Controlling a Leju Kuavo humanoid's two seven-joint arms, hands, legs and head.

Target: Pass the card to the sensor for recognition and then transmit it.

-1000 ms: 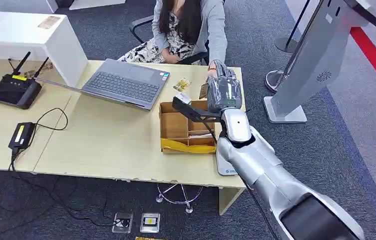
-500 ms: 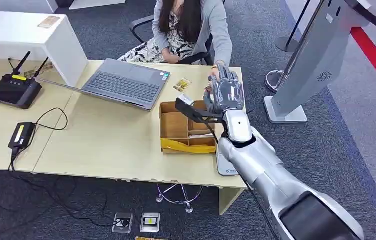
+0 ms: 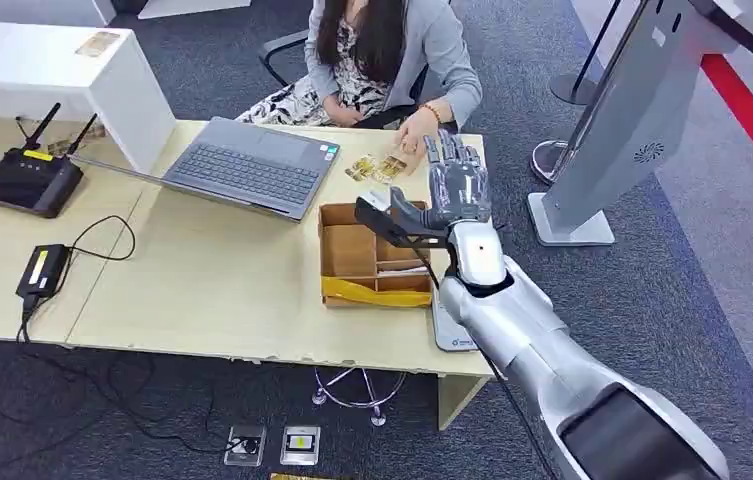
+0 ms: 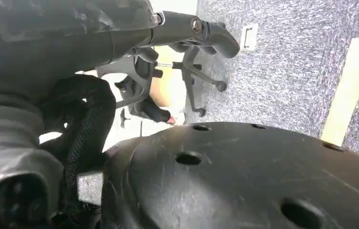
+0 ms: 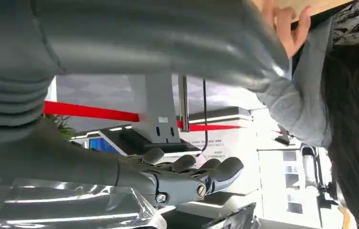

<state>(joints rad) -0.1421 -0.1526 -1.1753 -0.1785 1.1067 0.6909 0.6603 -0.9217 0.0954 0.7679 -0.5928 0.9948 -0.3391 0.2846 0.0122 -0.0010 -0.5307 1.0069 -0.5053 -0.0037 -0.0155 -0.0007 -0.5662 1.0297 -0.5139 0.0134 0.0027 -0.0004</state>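
Card [image 3: 393, 166] now on desk [image 3: 202, 270] beside laptop [image 3: 247, 165], under person's hand [image 3: 414, 132]; 1 s earlier in right hand [image 3: 455, 180]. Right hand released, fingers spread, empty. Handover judged complete. Left hand state: open.

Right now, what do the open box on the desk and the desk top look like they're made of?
The open box looks like plain brown cardboard: matte, thin walls, inner dividers, a yellow flap in front. The desk looks like pale wood-grain laminate, smooth and evenly coloured, though solid wood can't be ruled out.
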